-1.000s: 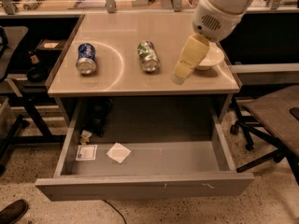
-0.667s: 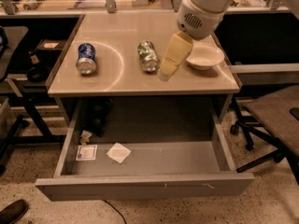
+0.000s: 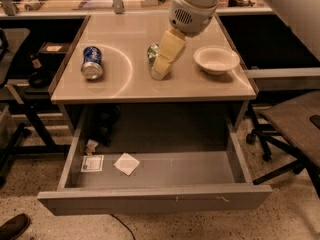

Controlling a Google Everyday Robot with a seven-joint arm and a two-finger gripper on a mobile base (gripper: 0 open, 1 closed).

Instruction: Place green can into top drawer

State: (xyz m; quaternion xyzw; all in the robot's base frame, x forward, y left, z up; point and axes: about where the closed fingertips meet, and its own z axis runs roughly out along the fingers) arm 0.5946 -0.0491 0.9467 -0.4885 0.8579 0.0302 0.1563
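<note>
The green can (image 3: 152,53) lies on its side on the beige desk top (image 3: 130,86), near the middle. My gripper (image 3: 161,72) hangs down from the white arm (image 3: 192,6) and sits right over the can, hiding most of it; only the can's left edge shows. The top drawer (image 3: 155,202) is pulled wide open below the desk top, its long grey front panel nearest the camera.
A blue can (image 3: 92,62) lies on the desk's left side. A white bowl (image 3: 216,59) stands to the right of the gripper. In the drawer lie a white paper square (image 3: 126,163) and a small card (image 3: 92,163). An office chair (image 3: 295,126) stands at the right.
The arm has swung left, from above the white bowl to over the green can, which it now mostly covers. The cans, bowl and drawer have not moved.
</note>
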